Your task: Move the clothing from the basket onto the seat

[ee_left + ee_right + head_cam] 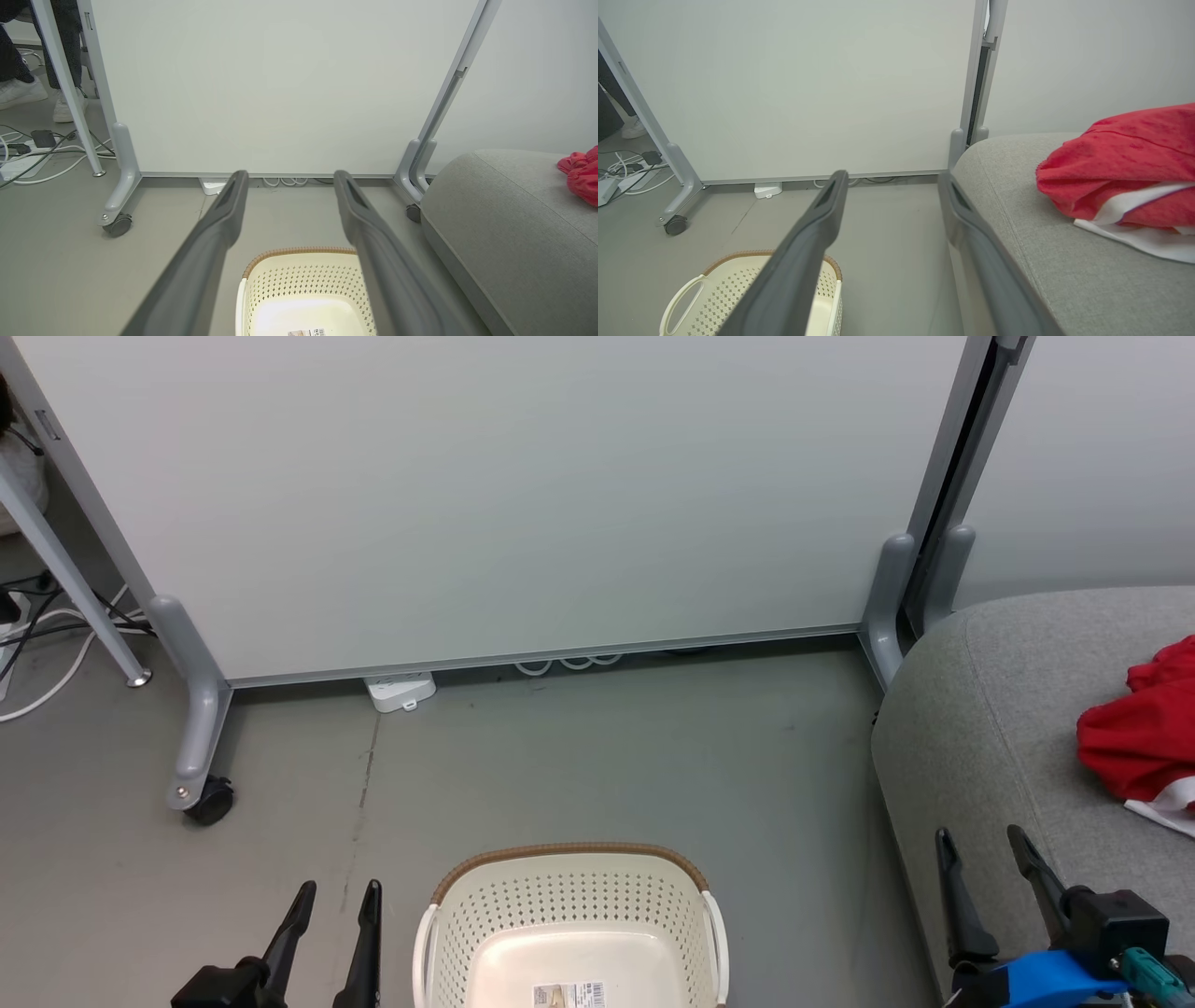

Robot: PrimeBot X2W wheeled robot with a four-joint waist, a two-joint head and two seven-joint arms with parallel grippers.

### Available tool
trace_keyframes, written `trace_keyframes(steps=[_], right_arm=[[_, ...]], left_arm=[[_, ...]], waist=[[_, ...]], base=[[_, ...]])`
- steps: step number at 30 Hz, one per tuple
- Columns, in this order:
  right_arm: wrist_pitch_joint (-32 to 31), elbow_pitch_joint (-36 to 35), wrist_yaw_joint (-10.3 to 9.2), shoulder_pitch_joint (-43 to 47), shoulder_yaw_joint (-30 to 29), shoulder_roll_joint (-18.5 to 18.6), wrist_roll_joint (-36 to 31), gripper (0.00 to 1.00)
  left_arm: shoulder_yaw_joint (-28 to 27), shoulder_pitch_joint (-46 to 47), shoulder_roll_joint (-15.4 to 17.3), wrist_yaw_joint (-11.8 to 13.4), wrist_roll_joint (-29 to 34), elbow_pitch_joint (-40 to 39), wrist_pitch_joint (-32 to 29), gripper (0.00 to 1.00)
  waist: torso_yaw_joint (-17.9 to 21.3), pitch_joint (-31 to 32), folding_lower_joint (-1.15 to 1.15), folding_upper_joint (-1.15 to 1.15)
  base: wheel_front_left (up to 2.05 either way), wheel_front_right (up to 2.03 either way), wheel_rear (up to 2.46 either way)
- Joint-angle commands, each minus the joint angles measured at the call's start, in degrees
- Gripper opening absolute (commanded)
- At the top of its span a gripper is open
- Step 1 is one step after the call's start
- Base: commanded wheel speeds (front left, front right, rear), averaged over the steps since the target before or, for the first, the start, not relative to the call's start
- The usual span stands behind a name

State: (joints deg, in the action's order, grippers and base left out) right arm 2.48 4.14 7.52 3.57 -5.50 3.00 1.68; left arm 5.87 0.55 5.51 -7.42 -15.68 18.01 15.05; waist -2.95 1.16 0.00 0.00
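red clothing (pixel 1120 154) with white trim lies crumpled on the grey seat (pixel 1017 200), left fingers (pixel 294 924) and right fingers (pixel 954 896) parted, empty.

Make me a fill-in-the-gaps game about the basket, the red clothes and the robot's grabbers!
1. The clothing lying on the grey seat is bright ____.
2. The cream basket stands on the ____, with no clothing in it.
3. The left gripper and the right gripper are both ____, holding nothing.
Missing words: red; floor; open.
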Motion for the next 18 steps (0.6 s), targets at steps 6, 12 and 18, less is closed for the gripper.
trace_keyframes(steps=[6,12,18], right_arm=[[0.0,0.4,0.0,0.0,0.4,0.0,0.5,0.0],[-0.4,3.8,0.0,0.3,0.2,-0.1,0.8,0.0],[-0.9,6.2,0.0,0.4,0.1,-0.2,3.7,0.0]], left_arm=[[0.2,0.0,0.1,0.0,-0.5,0.0,0.0,0.0],[0.2,-1.8,-1.0,0.0,-0.7,2.8,-0.4,0.0],[-0.2,-2.7,-1.4,0.0,-3.2,4.4,-1.1,0.0]], waist=[[0.0,0.1,0.0,0.0],[0.0,0.1,0.0,0.0],[0.0,0.1,0.0,0.0]], base=[[0.0,0.0,0.0],[0.0,0.0,0.0],[0.0,0.0,0.0]])
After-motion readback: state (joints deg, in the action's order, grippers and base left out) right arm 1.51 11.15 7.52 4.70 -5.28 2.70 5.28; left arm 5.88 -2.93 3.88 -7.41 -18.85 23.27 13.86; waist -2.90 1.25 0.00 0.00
